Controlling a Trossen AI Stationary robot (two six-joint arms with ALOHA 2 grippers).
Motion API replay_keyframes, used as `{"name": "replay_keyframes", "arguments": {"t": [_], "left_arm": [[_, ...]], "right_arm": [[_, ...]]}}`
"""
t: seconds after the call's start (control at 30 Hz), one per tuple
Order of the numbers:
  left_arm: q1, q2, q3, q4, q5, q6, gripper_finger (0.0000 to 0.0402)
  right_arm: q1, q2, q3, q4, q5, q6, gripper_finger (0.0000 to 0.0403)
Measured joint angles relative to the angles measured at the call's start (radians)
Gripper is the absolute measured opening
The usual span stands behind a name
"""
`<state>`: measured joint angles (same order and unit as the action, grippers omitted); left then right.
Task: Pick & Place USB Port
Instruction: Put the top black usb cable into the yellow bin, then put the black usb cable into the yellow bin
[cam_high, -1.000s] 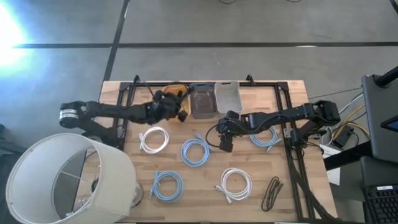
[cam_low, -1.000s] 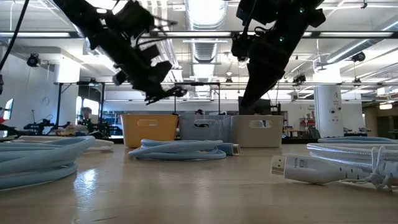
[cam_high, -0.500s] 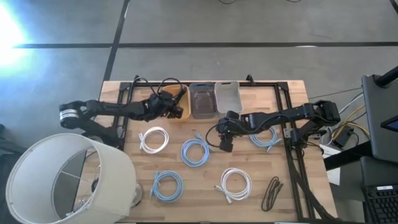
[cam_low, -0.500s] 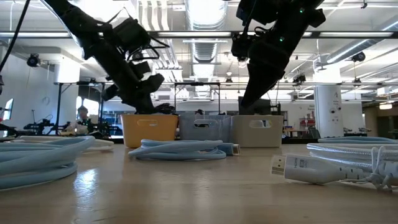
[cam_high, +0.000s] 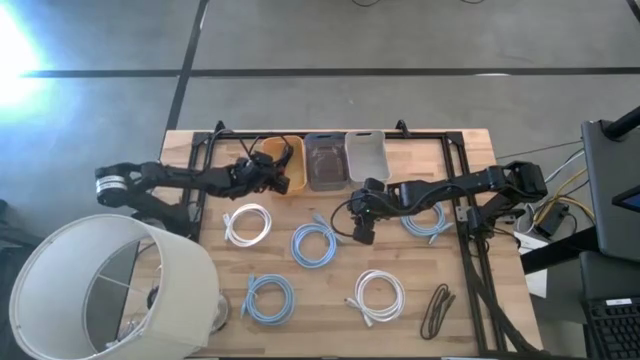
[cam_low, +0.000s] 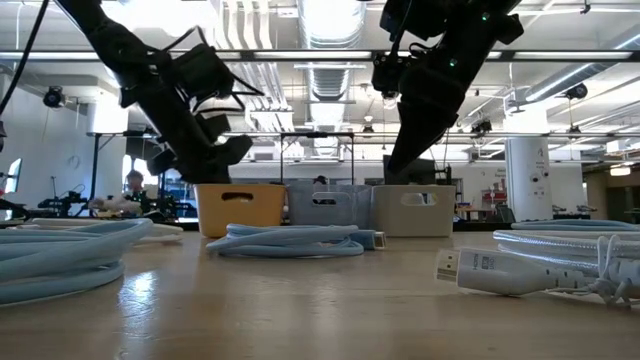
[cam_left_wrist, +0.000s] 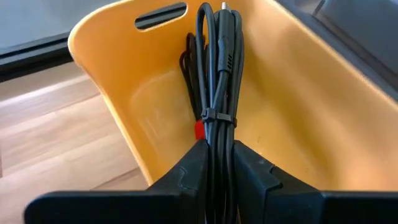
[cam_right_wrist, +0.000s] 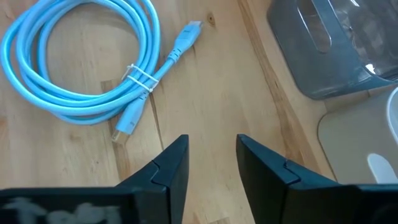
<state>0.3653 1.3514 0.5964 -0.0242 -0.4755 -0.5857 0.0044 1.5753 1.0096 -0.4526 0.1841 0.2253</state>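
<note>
A large open workshop with bright ceiling lights and grey pillars lies beyond a pale wooden table (cam_high: 330, 300) edged by a black metal frame. No readable writing or brand shows anywhere. A big white drum lampshade (cam_high: 100, 290) stands at the table's near left corner. Three small plastic bins sit in a row at the far edge: a yellow bin (cam_high: 287, 166), a smoky grey bin (cam_high: 325, 163) and a clear white bin (cam_high: 366, 156). Coiled light blue cables (cam_high: 316, 244) and coiled white cables (cam_high: 378, 296) lie scattered on the wood.

The left gripper (cam_left_wrist: 214, 163) is clamped on a bundled black USB cable (cam_left_wrist: 214, 74) tied with a red and black band, its loops hanging inside the yellow bin. A second ago this gripper was farther right, above the bin's near edge.

The right gripper (cam_right_wrist: 211, 158) hovers over bare wood near the grey bin, fingers apart and holding nothing; the arm has not shifted.
</note>
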Motion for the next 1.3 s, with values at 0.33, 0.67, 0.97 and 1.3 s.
{"name": "replay_keyframes", "arguments": {"t": [0.33, 0.67, 0.97, 1.3], "left_arm": [[0.004, 0.0, -0.03, 0.016, 0.051, -0.022, 0.0071], [0.012, 0.0, -0.03, 0.041, 0.049, 0.005, 0.0097], [0.039, 0.0, -0.03, 0.041, 0.048, 0.036, 0.0121], [0.039, 0.0, -0.029, 0.119, 0.048, 0.107, 0.0124]], "right_arm": [[0.0, 0.0, 0.0, 0.007, 0.0, 0.0, 0.013], [0.0, 0.0, 0.0, 0.012, 0.0, 0.0, 0.0121], [0.0, 0.0, 0.0, 0.013, 0.0, -0.001, 0.0128], [0.0, 0.001, 0.0, 0.018, 0.004, 0.0, 0.0123]]}}
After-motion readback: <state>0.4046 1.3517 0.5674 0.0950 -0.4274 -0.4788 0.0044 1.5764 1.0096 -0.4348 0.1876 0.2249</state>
